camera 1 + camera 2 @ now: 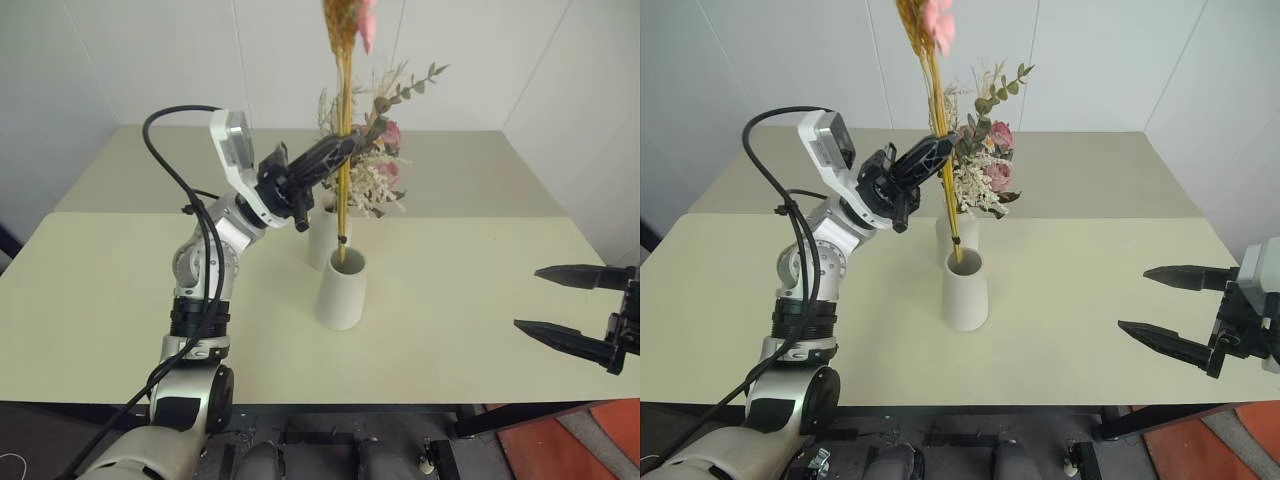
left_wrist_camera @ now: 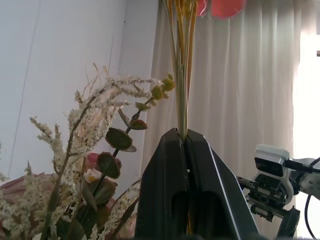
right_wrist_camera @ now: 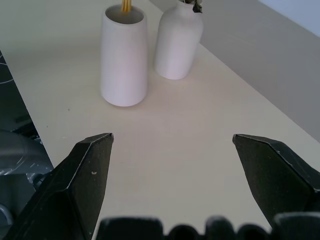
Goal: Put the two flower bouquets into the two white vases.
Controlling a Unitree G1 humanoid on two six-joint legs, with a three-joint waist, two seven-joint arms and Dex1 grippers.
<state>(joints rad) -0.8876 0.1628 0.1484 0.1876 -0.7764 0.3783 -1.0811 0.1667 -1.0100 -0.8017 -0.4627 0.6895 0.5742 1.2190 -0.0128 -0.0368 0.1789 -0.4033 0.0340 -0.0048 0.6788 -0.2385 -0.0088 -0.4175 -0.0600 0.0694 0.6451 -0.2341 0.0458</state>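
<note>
Slim bouquet (image 1: 345,130): long axis near vertical, yellow-orange stalks run straight up, pink-red blossoms at the top, cut ends down inside the mouth of the cone vase (image 1: 341,289). Left hand (image 1: 343,146) is clamped shut on the stalks about mid-length, pointing up and toward the robot's right. In the left wrist view the two fingers (image 2: 165,190) press flat together with the stalks rising from between their tips.

Bushy bouquet (image 1: 380,160): stands in the bottle vase (image 1: 322,235), stem down, sprigs fanning up and out; eucalyptus-like sprig leans up toward the right.

Count: two white vases, two bouquets. The vases stand upright on the pale surface (image 1: 480,300), close together, the cone one nearer the robot, the bottle one just behind it.

Right hand (image 1: 560,305): jaws spread wide, holding nothing, hovering over the surface's right part, well apart from the vases, fingers pointing toward them.

No labels or writing legible on anything.
</note>
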